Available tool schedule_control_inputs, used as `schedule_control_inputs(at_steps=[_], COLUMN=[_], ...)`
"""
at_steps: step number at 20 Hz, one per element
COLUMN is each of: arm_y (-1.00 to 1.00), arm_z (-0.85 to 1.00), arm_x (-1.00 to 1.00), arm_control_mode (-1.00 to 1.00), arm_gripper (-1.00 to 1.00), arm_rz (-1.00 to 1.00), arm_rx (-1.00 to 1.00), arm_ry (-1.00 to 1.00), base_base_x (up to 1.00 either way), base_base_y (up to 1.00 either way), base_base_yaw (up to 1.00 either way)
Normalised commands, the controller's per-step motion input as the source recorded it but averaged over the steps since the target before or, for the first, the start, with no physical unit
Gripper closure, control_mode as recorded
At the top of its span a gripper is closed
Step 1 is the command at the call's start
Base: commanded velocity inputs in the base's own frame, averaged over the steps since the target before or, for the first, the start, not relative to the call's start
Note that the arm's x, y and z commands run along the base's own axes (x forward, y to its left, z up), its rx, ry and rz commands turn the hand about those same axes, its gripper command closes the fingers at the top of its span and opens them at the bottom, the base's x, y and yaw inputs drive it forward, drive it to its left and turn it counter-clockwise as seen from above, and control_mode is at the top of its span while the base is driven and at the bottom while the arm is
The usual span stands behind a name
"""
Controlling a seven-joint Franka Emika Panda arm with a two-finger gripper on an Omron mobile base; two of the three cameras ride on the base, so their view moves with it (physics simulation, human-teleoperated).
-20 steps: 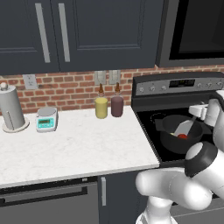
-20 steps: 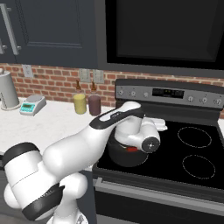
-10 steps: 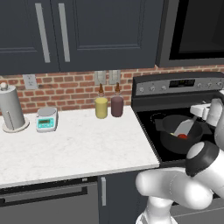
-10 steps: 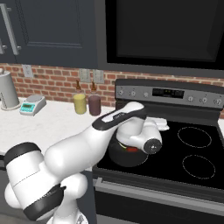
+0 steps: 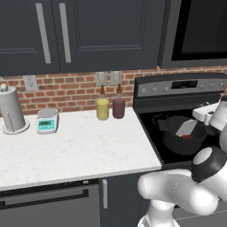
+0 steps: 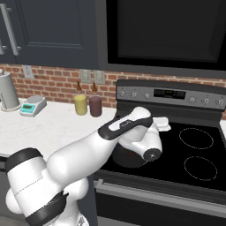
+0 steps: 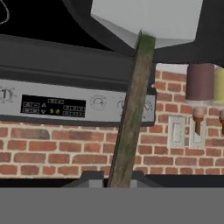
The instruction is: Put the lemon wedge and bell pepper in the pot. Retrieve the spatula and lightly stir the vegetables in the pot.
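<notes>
The dark grey pot (image 5: pixel 174 138) stands on the stove's front left burner. The spatula's light grey blade (image 5: pixel 186 128) dips into it, beside the small red bell pepper (image 5: pixel 186 136). My gripper (image 5: pixel 201 117) hovers over the pot's right rim, shut on the spatula's handle. In the hand view, which is rolled upside down, the brownish handle (image 7: pixel 131 109) runs from my gripper (image 7: pixel 116 178) up to the blade (image 7: pixel 144 17) inside the pot's dark rim (image 7: pixel 83 19). The lemon wedge is hidden. My forearm covers most of the pot (image 6: pixel 123 158) in the right base view.
A yellow jar (image 5: pixel 102 108) and a maroon jar (image 5: pixel 118 106) stand at the brick wall left of the stove. A small scale (image 5: pixel 47 120) and a paper towel roll (image 5: pixel 11 108) sit farther left on the white counter (image 5: pixel 80 150). Two right burners (image 6: pixel 196 137) lie bare.
The spatula's blade has shifted a little inside the pot, and my wrist has sunk slightly. The grip on the handle holds.
</notes>
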Motion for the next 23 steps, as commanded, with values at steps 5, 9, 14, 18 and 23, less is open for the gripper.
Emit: schedule_control_inputs(at_steps=[5,9,14,18,23], arm_y=[0.01,0.00,0.00,0.00,0.00], arm_z=[-0.01,0.00,0.00,0.00,0.00], arm_x=[0.01,0.00,-0.08,-0.24,-0.11], arm_control_mode=[-1.00,-1.00,-1.00,-1.00,-1.00], arm_gripper=[1.00,1.00,1.00,1.00,1.00], arm_rz=[-0.01,0.00,0.00,0.00,0.00], arm_rx=[-0.17,-0.15,-0.15,-0.13,-0.08], arm_ry=[0.00,0.04,0.01,0.00,0.00], base_base_x=[0.00,0.00,0.00,0.00,0.00], base_base_y=[0.00,0.00,0.00,0.00,0.00], base_base_yaw=[0.00,0.00,0.00,0.00,0.00])
